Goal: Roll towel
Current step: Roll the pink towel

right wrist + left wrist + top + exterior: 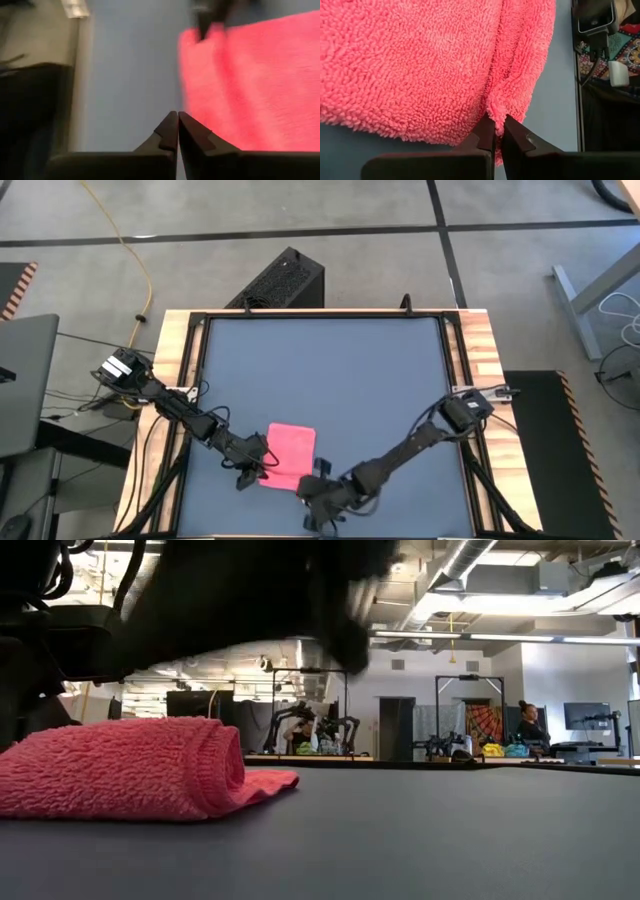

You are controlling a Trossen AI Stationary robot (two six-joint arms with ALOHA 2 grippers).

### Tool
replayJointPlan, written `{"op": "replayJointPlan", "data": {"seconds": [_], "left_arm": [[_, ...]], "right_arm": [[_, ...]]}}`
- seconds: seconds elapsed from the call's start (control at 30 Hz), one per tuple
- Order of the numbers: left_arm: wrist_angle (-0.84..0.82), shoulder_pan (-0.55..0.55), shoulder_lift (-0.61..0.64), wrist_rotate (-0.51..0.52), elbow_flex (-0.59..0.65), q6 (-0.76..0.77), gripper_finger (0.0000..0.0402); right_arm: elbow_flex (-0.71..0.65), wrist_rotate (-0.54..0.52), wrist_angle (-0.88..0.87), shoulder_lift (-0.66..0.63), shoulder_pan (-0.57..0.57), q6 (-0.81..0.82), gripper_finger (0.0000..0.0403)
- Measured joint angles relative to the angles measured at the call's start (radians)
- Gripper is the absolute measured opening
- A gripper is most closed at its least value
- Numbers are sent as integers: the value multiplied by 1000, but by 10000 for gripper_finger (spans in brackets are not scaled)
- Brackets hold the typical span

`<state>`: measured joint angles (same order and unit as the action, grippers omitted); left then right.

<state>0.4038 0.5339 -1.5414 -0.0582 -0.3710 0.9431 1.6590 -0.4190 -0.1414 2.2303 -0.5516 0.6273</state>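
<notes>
Towel (420, 65) fold between left jaws.

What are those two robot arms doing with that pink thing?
They're working on rolling up a pink towel that lies near the front edge of the dark grey table. The left end effector has pinched a fold of the towel between its fingers. The right end effector is shut with nothing in it, moving above the table right beside the towel. From the low view, one end of the towel is already curled over into a fat roll, with a flat bit left sticking out.
</notes>
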Motion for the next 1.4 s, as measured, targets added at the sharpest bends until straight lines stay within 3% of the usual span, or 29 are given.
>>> {"op": "replayJointPlan", "data": {"seconds": [0.17,0.63,0.97,1.4], "left_arm": [[-1,0,0,1,0,4,0],[-1,-1,0,0,0,4,0],[3,-1,0,-1,0,-1,1],[5,-1,6,-2,1,-42,48]], "right_arm": [[3,0,14,-1,31,-1,17],[2,81,22,2,41,-28,21],[3,45,-34,16,62,12,21],[2,38,-69,16,70,38,21]]}}
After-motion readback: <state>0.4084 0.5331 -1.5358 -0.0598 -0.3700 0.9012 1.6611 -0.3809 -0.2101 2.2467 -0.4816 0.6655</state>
